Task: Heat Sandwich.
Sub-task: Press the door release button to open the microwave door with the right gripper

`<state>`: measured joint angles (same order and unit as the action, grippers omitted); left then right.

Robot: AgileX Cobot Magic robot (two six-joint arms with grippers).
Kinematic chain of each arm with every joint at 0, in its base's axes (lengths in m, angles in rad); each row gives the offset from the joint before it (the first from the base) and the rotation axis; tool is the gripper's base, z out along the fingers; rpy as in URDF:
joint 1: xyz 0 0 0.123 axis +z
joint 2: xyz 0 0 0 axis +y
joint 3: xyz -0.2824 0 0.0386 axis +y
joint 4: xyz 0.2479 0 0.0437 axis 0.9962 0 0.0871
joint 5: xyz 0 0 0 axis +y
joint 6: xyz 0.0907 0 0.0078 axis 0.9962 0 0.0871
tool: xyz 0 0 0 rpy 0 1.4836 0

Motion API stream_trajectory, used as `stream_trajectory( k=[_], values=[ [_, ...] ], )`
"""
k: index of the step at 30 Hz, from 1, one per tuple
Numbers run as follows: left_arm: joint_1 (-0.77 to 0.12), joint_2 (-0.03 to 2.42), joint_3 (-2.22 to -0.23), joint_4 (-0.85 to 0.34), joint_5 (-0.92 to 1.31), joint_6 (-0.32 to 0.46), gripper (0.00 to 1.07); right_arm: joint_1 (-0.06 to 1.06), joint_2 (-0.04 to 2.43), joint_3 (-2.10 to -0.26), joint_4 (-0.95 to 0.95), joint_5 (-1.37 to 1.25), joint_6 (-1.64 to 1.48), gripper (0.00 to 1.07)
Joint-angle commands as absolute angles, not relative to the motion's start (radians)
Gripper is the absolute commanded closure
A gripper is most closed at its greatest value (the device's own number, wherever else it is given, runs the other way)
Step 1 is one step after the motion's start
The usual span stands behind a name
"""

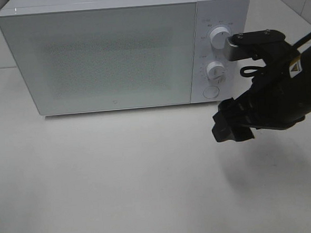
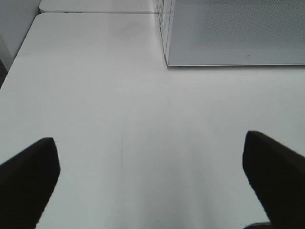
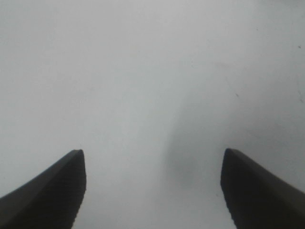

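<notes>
The right arm (image 1: 296, 81) reaches in from the right edge of the high view, angled down toward the middle, its right gripper (image 1: 229, 129) spread wide and empty, while the left gripper (image 2: 152, 183), seen only from its own wrist, likewise gapes wide and empty.

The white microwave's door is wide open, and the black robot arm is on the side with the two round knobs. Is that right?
No: the door of the white box-shaped microwave is shut, as the exterior high view shows. The black robot arm is on the side with the two round white knobs.
</notes>
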<state>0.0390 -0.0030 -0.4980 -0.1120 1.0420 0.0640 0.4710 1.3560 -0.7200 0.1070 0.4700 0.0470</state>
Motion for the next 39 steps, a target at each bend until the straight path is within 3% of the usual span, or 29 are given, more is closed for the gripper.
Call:
stream_trajectory(
  k=[1, 30, 39],
  values=[
    [0.041, -0.033, -0.495, -0.113, 1.037, 0.062, 0.05, 0.465, 1.292, -0.745, 0.048, 0.603, 0.030, 0.31],
    [0.041, -0.033, -0.495, -0.113, 1.037, 0.062, 0.05, 0.461, 0.417, -0.716, -0.043, 1.067, 0.037, 0.31],
    [0.041, -0.033, -0.495, -0.113, 1.037, 0.062, 0.05, 0.278, 0.210, -0.631, -0.043, 1.047, 0.026, 0.31]
  ],
)
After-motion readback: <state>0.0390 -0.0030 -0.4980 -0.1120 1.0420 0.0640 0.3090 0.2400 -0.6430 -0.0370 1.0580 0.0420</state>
